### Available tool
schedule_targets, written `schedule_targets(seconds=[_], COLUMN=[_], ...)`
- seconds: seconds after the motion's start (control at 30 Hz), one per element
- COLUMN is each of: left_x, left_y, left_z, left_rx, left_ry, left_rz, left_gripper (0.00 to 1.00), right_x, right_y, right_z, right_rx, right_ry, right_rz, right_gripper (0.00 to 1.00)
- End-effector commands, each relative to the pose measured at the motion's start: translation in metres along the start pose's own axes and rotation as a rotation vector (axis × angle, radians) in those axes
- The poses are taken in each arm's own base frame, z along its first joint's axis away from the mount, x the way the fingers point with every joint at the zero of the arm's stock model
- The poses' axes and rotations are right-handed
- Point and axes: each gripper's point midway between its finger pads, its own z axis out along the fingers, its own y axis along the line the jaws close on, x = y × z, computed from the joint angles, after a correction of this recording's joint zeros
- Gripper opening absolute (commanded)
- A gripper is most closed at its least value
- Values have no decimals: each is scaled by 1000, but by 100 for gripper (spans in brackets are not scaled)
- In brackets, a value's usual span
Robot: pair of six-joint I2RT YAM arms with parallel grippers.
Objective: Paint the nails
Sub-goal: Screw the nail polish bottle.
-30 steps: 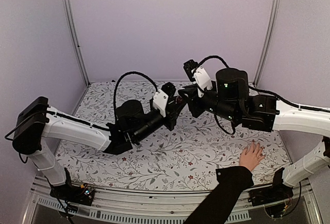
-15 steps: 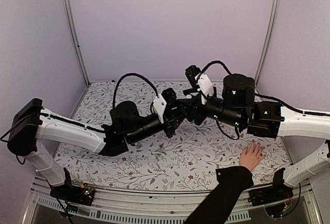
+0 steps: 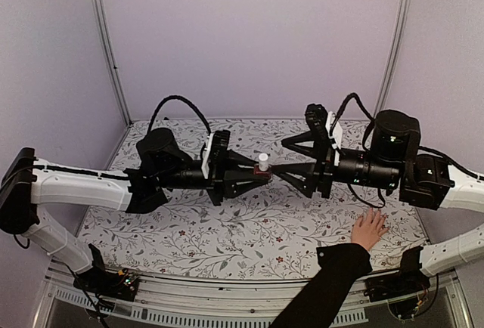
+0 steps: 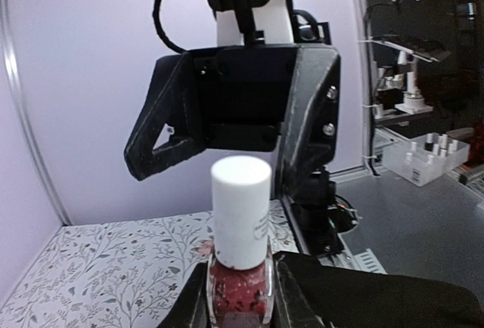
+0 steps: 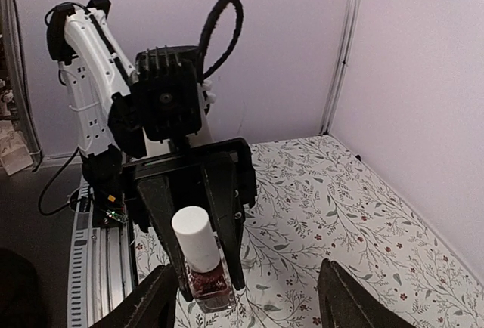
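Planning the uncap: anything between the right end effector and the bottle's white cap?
Nothing visible. The open right end effector faces the white cylindrical cap directly; the left end effector clamps only the dark-red glass bottle below it.

- Arms: I count two, left arm (image 3: pixel 83 184) and right arm (image 3: pixel 454 184).
- Grippers: two, one per arm, left gripper (image 4: pixel 240 298) and right gripper (image 5: pixel 243 286).
- Bottle (image 3: pixel 262 171): one, dark red, with one white cap (image 3: pixel 263 159).
- Human hand (image 3: pixel 368 230): one, in a black sleeve — its nails (image 3: pixel 372 212) are too small for me to count.
- Table (image 3: pixel 227 230): one, floral top.
- Metal posts: two — left post (image 3: pixel 106 41) and right post (image 3: pixel 393 41), at the back corners.
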Motion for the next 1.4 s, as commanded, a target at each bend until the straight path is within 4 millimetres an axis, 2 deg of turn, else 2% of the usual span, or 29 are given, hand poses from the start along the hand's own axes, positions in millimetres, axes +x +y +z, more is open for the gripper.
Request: schedule_targets(seconds=[0.0,0.13,0.47,0.77,0.9,0.93,1.07,1.37], left_x=[0,2,6,5,4,3,0,-8], left_y=[-40,-55,-80,-83,-78,-76,-62,-8], left_z=[-14,-15,-3,-1,-1,-1,-4,-10], left_rx=[282,423,628,641,607,591,496,128], left_ry=[21,42,45,45,42,39,24,-5], left_rz=[-42,-74,-167,-174,-162,-156,-133,-74], left_gripper=[0,0,0,0,0,0,0,0], right_x=[-3,-11,-2,1,5,7,11,15], right_y=[40,65,103,108,106,105,99,69], right_z=[-20,-34,-15,-12,-8,-7,-2,16], right_rx=[-233,-390,-654,-680,-669,-663,-622,-412], right_ry=[0,-11,80,92,112,120,138,170], right_rz=[-75,-121,-126,-114,-107,-104,-94,-64], right_gripper=[65,60,50,26,3,0,0,0])
